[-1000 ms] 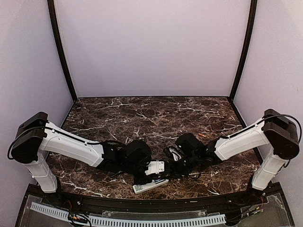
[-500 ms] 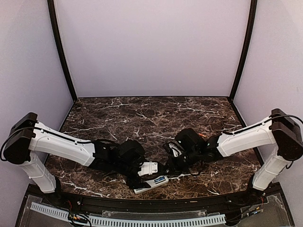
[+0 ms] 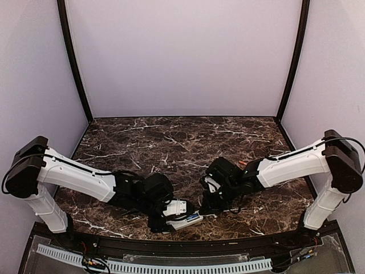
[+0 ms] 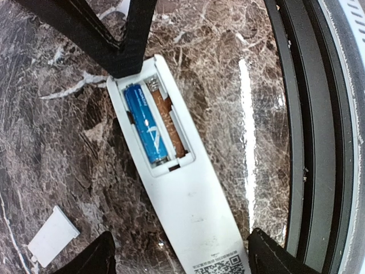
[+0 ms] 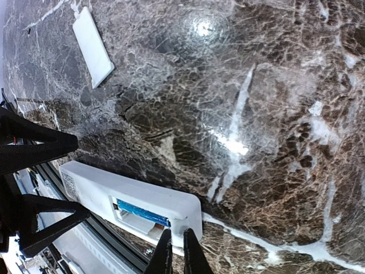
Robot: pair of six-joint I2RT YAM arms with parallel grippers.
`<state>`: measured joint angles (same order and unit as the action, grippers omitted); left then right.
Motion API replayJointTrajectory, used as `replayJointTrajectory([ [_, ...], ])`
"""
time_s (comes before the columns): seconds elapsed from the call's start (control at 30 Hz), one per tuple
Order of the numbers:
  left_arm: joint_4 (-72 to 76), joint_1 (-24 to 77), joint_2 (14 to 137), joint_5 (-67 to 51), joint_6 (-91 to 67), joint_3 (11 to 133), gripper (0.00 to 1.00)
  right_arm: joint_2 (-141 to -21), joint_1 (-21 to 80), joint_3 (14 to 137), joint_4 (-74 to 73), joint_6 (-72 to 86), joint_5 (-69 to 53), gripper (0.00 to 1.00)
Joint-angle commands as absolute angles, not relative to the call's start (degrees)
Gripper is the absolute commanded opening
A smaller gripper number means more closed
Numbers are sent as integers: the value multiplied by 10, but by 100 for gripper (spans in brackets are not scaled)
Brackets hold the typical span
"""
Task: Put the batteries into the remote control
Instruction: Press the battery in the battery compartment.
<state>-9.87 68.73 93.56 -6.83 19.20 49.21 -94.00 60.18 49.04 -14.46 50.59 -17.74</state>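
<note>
The white remote control lies face down near the table's front edge, with its battery bay open. The blue battery sits in one slot, and the slot beside it shows bare brown contacts. My left gripper is open, its fingers straddling the remote's body without touching it. My right gripper is shut on nothing, its tips against the remote's bay end. From above, the remote lies between the left gripper and the right gripper. The orange-red battery lies behind the right forearm.
The detached white battery cover lies flat on the marble beside the remote and shows too in the right wrist view. The table's black front rail runs close along the remote. Lilac walls enclose the table.
My left gripper has opened and drawn back to the left. The blue battery now shows seated in the remote. The right gripper has shifted slightly along the remote's end.
</note>
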Motion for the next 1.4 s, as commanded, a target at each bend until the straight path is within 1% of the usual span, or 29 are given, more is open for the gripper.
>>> replayJointTrajectory([
  [0.0,-94,686,949,-68,187,478,78,-953,614,513,-170,494,-157,6],
  [0.2,-93,687,968,-65,186,485,69,-967,623,519,-165,494,-160,5],
  [0.33,-94,687,971,-64,186,486,60,-970,625,520,-163,494,-164,2],
  [0.4,-94,687,972,-64,186,486,54,-969,627,519,-161,495,-167,1],
  [0.53,-93,687,974,-64,187,487,46,-966,627,516,-159,500,-173,1],
  [0.67,-91,687,975,-63,186,487,39,-959,627,515,-167,505,-171,4],
  [0.8,-91,687,976,-62,189,488,34,-949,627,518,-190,512,-159,5],
  [1.03,-90,687,978,-64,193,488,18,-928,629,518,-211,529,-148,12],
  [1.13,-91,687,979,-65,193,489,14,-921,629,518,-217,532,-137,12],
  [1.2,-92,687,979,-66,194,489,11,-924,631,516,-217,534,-142,11],
  [1.37,-92,687,979,-67,194,490,9,-941,643,519,-199,544,-155,10],
])
